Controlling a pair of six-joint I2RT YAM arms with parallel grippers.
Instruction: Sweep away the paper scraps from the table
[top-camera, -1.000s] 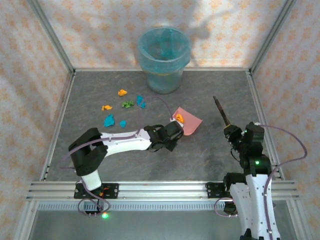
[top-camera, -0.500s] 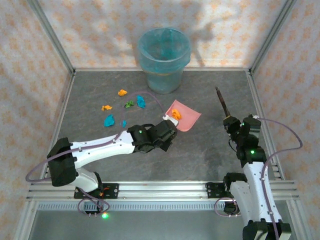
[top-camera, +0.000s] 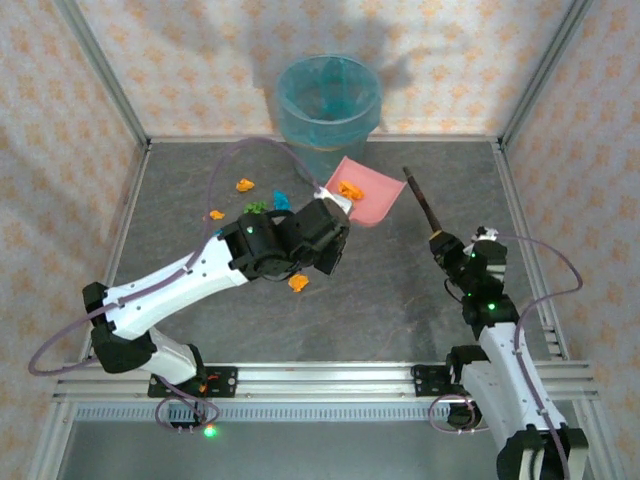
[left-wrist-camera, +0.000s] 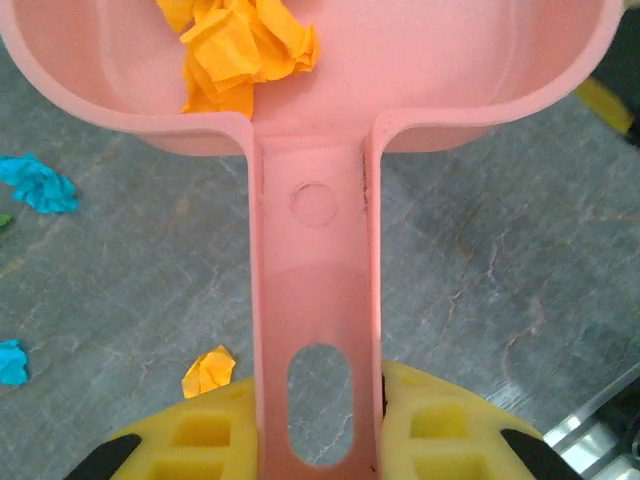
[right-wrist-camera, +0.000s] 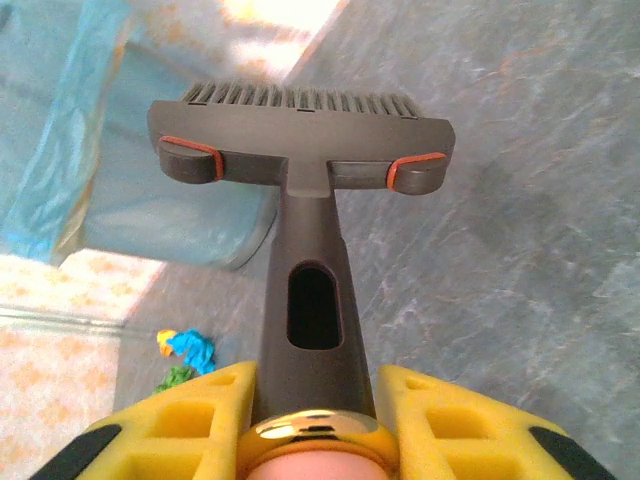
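Observation:
My left gripper (top-camera: 333, 204) (left-wrist-camera: 318, 430) is shut on the handle of the pink dustpan (top-camera: 368, 192) (left-wrist-camera: 330, 110), held above the table (top-camera: 400, 310) near the bin. One orange scrap (top-camera: 349, 188) (left-wrist-camera: 240, 45) lies in the pan. Another orange scrap (top-camera: 298, 283) (left-wrist-camera: 208, 370) lies on the table below the arm. More paper scraps sit at the back left: orange (top-camera: 244, 184), orange (top-camera: 215, 214), green (top-camera: 255, 208), cyan (top-camera: 282, 199) (right-wrist-camera: 188, 348). My right gripper (top-camera: 447, 250) (right-wrist-camera: 312, 425) is shut on the dark brush (top-camera: 422, 205) (right-wrist-camera: 300, 140).
A translucent blue-lined bin (top-camera: 328, 100) (right-wrist-camera: 100, 150) stands at the back centre, just beyond the dustpan. Aluminium frame rails (top-camera: 300, 380) edge the table, with patterned walls behind. The left arm stretches across the table's middle.
The left arm has lifted the dustpan up and back toward the bin. An orange scrap now lies on the table under it. The right arm has swung the brush leftward.

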